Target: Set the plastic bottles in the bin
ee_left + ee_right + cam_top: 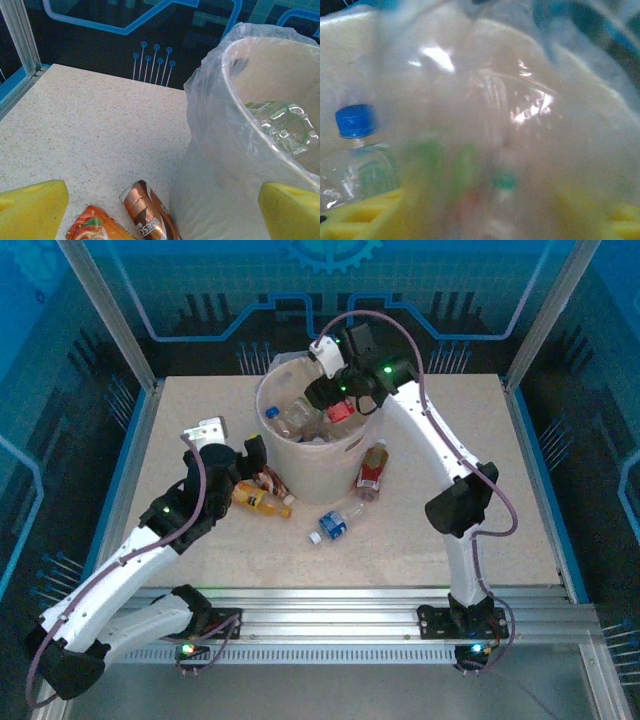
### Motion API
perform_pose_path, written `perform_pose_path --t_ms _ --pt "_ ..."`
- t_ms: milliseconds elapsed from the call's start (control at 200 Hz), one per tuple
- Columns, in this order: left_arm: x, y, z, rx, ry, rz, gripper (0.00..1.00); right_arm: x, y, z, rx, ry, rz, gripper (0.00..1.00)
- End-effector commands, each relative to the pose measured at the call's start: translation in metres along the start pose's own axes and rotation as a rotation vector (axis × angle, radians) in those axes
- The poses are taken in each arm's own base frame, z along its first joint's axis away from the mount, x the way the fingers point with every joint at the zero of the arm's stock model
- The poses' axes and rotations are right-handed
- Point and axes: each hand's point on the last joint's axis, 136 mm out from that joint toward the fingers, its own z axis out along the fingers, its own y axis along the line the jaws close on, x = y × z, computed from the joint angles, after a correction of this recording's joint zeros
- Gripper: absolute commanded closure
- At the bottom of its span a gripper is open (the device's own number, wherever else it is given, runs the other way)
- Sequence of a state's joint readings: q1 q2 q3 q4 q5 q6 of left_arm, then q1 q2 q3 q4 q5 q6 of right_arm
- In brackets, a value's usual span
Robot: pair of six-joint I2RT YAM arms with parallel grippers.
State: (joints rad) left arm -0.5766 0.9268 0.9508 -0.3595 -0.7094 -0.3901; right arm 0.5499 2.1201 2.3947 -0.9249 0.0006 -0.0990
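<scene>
The right gripper (pixel 338 400) hangs over the bin (pixel 300 465) at the table's far edge. A blurred clear bottle (pixel 485 125) sits between its fingers, grip unclear. It should release well inside the rim. The left gripper (pixel 248 462) is spread wide above the orange-labelled bottle (pixel 255 500).

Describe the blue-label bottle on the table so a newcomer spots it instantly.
Find the round white bin mid-table. Just in front of it, toward the near edge, a small clear bottle lies on its side. Unlike its neighbours it has a blue label and white cap: the red-labelled bottle sits to its right, the orange-drink bottle to its left.
</scene>
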Motion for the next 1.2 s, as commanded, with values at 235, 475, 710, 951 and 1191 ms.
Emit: perform_pose_path --t_ms 235,475,710,951,1191 --pt "-0.014 0.005 -0.007 -0.012 -0.028 0.0 0.01 -0.011 0.011 -0.012 -0.029 -0.029 0.009 0.14" --pt "-0.014 0.006 -0.007 -0.02 -0.03 0.003 0.01 -0.027 0.023 -0.028 -0.094 -0.091 0.043 0.2" --pt "-0.011 0.013 -0.005 -0.051 -0.021 0.01 0.01 -0.046 0.026 -0.071 -0.101 -0.166 0.083 0.19" --pt "0.004 0.036 0.001 -0.128 0.024 -0.05 0.01 -0.05 0.017 -0.133 -0.032 -0.22 0.148 0.0" --pt "0.028 0.07 0.006 -0.236 0.091 -0.129 0.01 -0.009 -0.019 -0.163 0.125 -0.177 0.295 0.0"
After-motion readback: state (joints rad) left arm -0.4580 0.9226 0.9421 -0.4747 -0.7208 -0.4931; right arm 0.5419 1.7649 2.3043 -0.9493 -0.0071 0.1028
